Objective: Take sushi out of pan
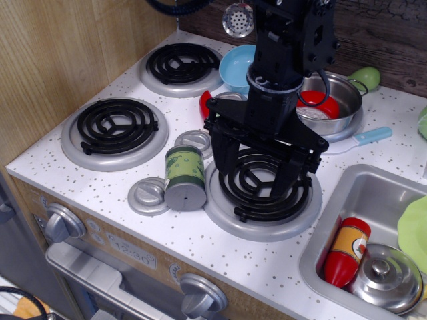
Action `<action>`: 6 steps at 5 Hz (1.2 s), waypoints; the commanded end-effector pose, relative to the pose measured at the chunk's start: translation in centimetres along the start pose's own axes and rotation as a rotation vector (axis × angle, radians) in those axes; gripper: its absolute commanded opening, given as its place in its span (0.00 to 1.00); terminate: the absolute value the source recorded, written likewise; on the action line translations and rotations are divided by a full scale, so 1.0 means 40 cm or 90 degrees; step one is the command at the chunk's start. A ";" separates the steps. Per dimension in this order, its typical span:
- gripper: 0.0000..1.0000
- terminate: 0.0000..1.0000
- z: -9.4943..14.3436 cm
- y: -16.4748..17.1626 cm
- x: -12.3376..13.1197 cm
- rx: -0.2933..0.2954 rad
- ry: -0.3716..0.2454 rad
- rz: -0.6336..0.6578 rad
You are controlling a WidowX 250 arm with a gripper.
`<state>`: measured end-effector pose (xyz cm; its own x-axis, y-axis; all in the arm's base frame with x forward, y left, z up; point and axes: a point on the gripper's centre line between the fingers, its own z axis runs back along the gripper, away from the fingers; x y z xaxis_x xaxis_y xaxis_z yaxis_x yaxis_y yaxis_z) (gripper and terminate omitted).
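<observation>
Progress: nothing done; the sushi (319, 102) lies inside the pan (347, 100) at the back right of the table (200, 233).
Hand: the hand (257, 173) hangs spread and empty over the front burner (263, 183).
Left: reach, pinch, lift out.
Room: arm crowds the pan's near rim; sink (333, 200) edge beside it; blue-handled knife on the table behind the sink.

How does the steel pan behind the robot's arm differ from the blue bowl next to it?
The pan is shiny bare steel, while the blue bowl is matte light blue. The pan holds the red sushi; nothing shows in the visible part of the bowl. The pan has a thin wire handle; no handle shows on the bowl. Both are round, sit upright, and are partly hidden by the arm.
</observation>
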<state>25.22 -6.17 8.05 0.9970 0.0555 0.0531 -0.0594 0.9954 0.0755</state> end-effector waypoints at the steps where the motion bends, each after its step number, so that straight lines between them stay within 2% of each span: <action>1: 1.00 0.00 0.000 0.000 0.000 0.000 0.000 0.000; 2: 1.00 0.00 0.017 -0.018 0.087 0.001 -0.046 -0.112; 3: 1.00 0.00 0.033 -0.015 0.176 0.019 -0.087 -0.233; 4: 1.00 0.00 0.065 -0.013 0.292 0.081 -0.156 -0.376; 6: 1.00 0.00 0.038 -0.004 0.460 0.074 -0.271 -0.594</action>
<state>43.72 -5.49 8.16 0.5232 -0.8145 0.2508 0.7376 0.5802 0.3454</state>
